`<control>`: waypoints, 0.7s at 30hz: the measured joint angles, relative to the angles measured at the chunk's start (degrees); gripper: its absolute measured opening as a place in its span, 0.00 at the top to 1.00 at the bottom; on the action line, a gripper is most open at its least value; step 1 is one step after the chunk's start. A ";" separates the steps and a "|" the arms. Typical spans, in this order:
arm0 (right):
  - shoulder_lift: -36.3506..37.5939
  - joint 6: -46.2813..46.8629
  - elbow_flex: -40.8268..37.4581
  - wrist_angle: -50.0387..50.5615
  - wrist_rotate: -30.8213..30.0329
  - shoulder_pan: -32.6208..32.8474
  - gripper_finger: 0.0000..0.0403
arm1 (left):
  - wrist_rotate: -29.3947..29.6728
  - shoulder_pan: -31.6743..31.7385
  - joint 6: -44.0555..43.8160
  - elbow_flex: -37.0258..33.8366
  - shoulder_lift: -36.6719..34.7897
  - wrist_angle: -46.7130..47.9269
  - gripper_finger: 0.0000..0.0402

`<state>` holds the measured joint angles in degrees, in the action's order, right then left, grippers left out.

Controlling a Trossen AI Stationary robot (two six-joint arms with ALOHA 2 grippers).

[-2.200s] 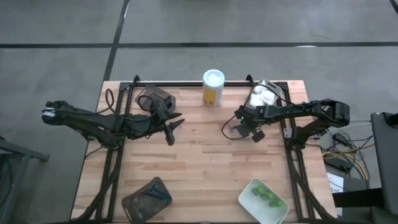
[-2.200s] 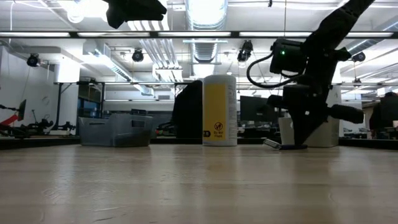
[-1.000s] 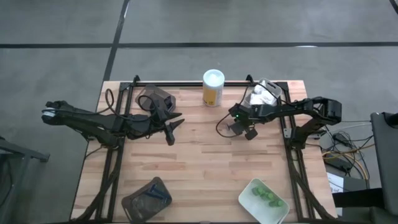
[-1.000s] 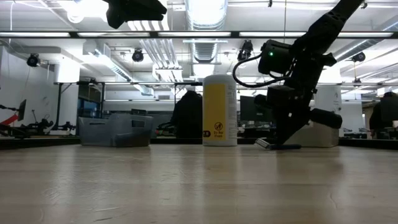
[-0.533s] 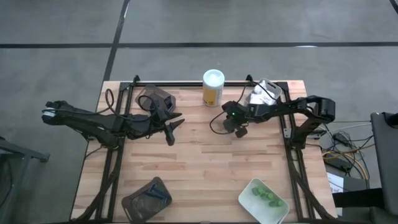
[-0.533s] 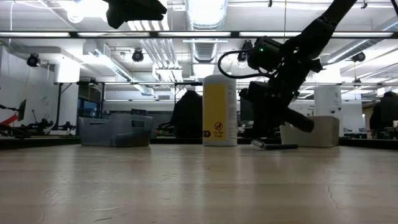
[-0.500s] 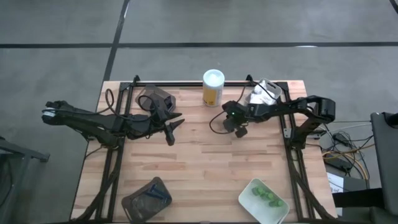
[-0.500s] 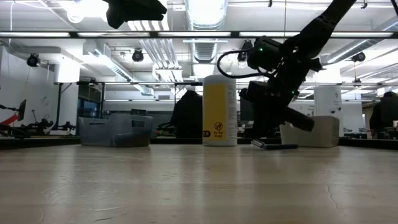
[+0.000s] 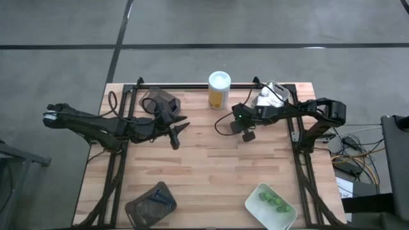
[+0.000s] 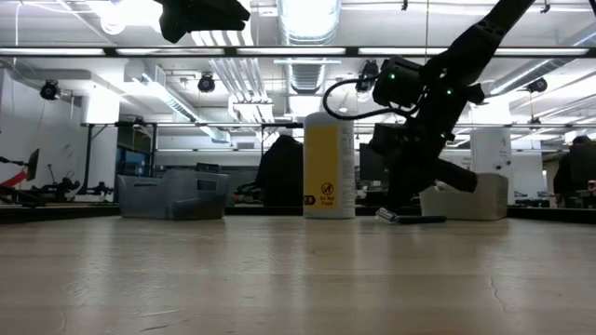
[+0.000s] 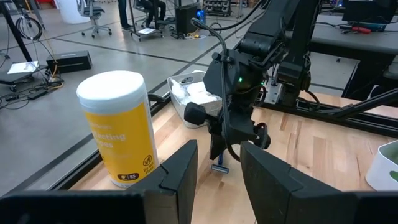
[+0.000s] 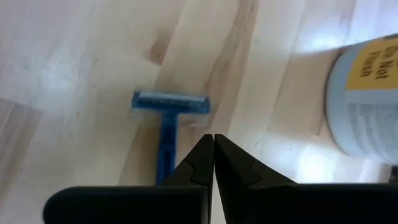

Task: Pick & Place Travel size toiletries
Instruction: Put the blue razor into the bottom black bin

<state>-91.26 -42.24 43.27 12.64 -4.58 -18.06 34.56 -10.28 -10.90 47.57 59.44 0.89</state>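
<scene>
- Right wrist view gives you the clearest look at the thin blue plastic razor (image 12: pixel 168 127): it lies flat on the pale wooden table (image 12: pixel 74 56), head away from the camera, handle running in under the fingertips.
- You have the right gripper (image 12: pixel 214 144) hanging just above that handle with its two dark fingers pressed together and nothing between them. Judging by this, it is lined up over the razor but has not gripped it; the fingers would need to part before closing on the handle.
- Just beside the razor stands the yellow cylindrical bottle with a white cap (image 9: pixel 219 90), upright near the table's far edge, so you have little room on that side.
- From above, the right gripper (image 9: pixel 245 130) sits between that bottle and the pale tray of white lumpy packets (image 9: pixel 270 96) at the far right.
- Near the front edge you can see a pale tray holding small green pieces (image 9: pixel 271 205) and a dark brown tray (image 9: pixel 151 202) with dark-handled items; which one the razor belongs in is a guess, likely the dark one.
- Your left gripper (image 9: pixel 179 133) waits left of centre, fingers parted and empty, facing the bottle.
</scene>
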 joint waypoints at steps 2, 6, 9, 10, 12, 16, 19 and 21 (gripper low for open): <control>0.00 -0.58 -0.15 0.51 0.00 0.00 0.98 | -0.01 0.01 -0.02 0.00 0.01 0.02 0.68; 0.00 -1.19 -0.52 0.51 0.34 0.19 0.98 | -0.17 0.00 -0.11 0.00 0.00 0.01 0.68; 0.00 -1.24 -0.55 0.46 2.05 0.50 0.98 | -0.23 0.00 -0.11 0.00 0.00 0.00 0.68; 0.00 -1.34 -0.55 0.46 3.11 0.62 0.98 | -0.23 0.00 -0.11 0.00 0.00 0.00 0.68; 0.00 -1.51 -0.61 0.28 4.94 0.97 0.98 | -0.23 0.01 -0.11 0.00 0.00 0.02 0.68; -1.08 -1.90 -0.92 -1.53 6.21 1.68 0.98 | -0.24 0.01 -0.09 0.00 0.00 0.02 0.68; -3.39 -1.90 -0.74 -3.35 6.19 2.09 0.98 | -0.25 0.00 -0.09 0.00 0.00 0.02 0.68; -5.08 -1.73 -0.01 -4.47 6.13 2.60 0.98 | -0.32 0.00 -0.13 0.00 0.01 0.07 0.68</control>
<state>-96.34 -43.97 43.26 8.17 1.55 -15.47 34.24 -10.28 -11.03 47.57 59.45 0.95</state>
